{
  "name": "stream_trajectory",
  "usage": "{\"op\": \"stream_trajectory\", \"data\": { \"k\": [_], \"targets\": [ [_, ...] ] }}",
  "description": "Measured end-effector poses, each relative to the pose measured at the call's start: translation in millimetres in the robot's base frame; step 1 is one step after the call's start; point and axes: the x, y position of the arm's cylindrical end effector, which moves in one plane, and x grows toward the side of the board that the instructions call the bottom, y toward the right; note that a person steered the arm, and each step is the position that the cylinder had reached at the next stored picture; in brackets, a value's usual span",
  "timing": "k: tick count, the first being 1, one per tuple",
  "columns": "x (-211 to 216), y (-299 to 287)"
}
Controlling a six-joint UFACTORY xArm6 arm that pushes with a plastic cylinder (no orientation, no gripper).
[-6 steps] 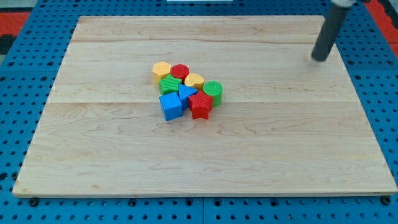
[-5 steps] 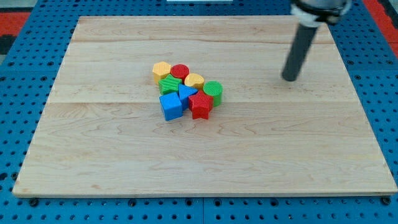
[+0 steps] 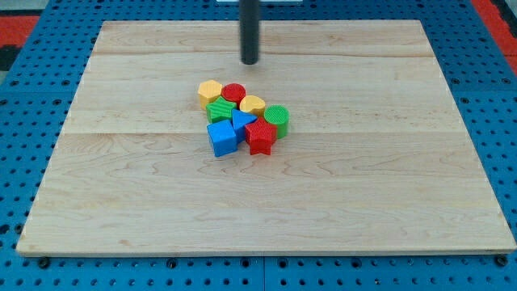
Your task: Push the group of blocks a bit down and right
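A tight group of blocks lies near the board's middle: a yellow hexagon [image 3: 210, 92], a red cylinder [image 3: 234, 92], a yellow block [image 3: 252, 103], a green cylinder [image 3: 276, 117], a green star-like block [image 3: 220, 110], a blue triangle [image 3: 242, 121], a blue cube [image 3: 222, 138] and a red star-like block [image 3: 261, 136]. My tip [image 3: 250, 61] stands above the group toward the view's top, just above and right of the red cylinder, apart from all blocks.
The wooden board [image 3: 121, 202] lies on a blue perforated surface [image 3: 24, 121]. A red area [image 3: 24, 23] shows at the view's top left corner.
My tip has moved left across the board's top, from the upper right to just above the group. The blocks have not moved.
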Motion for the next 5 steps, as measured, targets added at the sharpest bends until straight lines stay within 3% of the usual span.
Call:
{"op": "stream_trajectory", "data": {
  "k": [2, 3, 5],
  "targets": [
    [95, -9],
    [112, 15],
    [104, 27]
  ]
}}
